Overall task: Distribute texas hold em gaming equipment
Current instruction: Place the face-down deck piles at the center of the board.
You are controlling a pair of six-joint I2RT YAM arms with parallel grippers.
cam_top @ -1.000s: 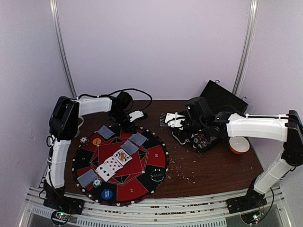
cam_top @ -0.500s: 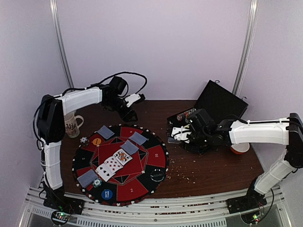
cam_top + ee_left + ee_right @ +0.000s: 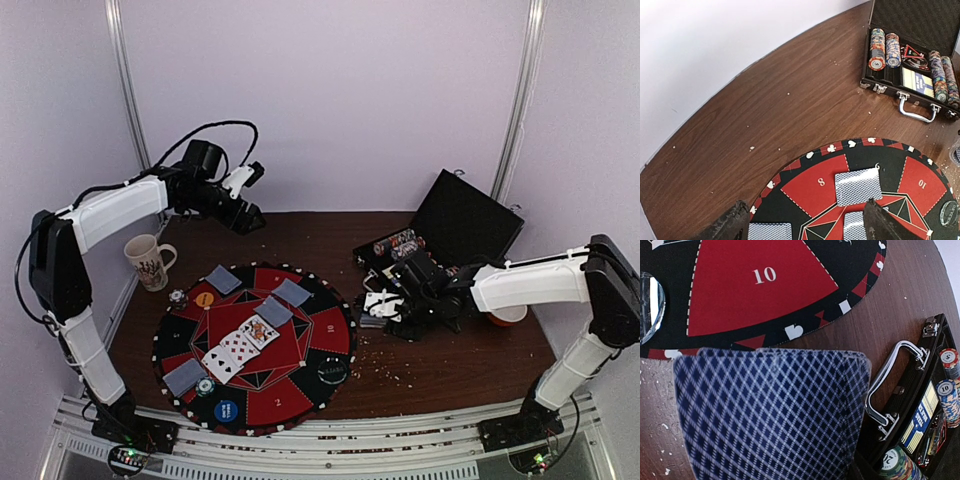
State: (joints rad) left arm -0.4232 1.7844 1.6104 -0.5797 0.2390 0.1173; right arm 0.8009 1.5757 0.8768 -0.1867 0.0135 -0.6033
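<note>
My left gripper (image 3: 250, 218) hangs high over the table's back left, open and empty; its dark fingertips (image 3: 732, 222) frame the mat's far edge. My right gripper (image 3: 383, 305) is low beside the mat's right rim, shut on a stack of blue-backed cards (image 3: 770, 415) that fills its wrist view. On the round mat (image 3: 330, 325) lie face-down cards (image 3: 292, 292) (image 3: 857, 186), face-up cards (image 3: 240, 347), striped chips (image 3: 205, 387), and yellow (image 3: 204, 298), blue (image 3: 226, 410) and black (image 3: 332, 370) button discs.
The open black case (image 3: 470, 225) stands at the back right with chip stacks (image 3: 882, 47) and a metal handle (image 3: 885, 385). A patterned mug (image 3: 148, 262) sits at the left, an orange bowl (image 3: 508, 312) at the right. Crumbs dot the wood.
My left arm has risen and swung back to the left, and its jaws have opened wide. My right gripper has come down from the case toward the mat's rim with the cards.
</note>
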